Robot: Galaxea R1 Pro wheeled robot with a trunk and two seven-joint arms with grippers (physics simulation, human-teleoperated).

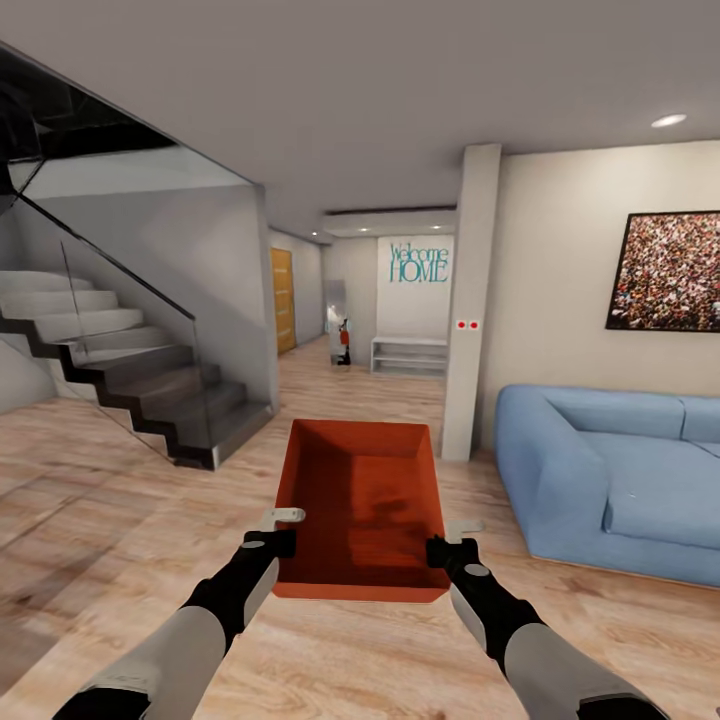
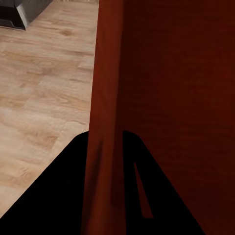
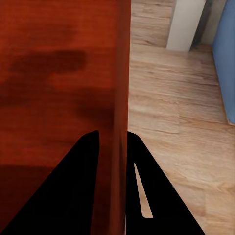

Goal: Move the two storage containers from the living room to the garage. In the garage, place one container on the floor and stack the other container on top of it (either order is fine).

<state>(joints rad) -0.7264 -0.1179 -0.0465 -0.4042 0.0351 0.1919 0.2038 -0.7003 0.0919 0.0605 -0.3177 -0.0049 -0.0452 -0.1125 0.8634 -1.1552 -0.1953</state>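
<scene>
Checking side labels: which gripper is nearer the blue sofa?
Right. The right gripper clamps the orange-red open box bin on the wall facing the blue sofa; the left gripper clamps the opposite wall.

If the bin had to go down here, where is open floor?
Bare light wood plank floor lies open between the dark staircase and the orange-red rectangular bin, held by the left gripper and right gripper. It is tighter by the blue sofa and white pillar.

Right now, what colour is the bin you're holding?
Orange-red, plain, no pattern. The bin shows best in the head view, held by both grippers.
</scene>
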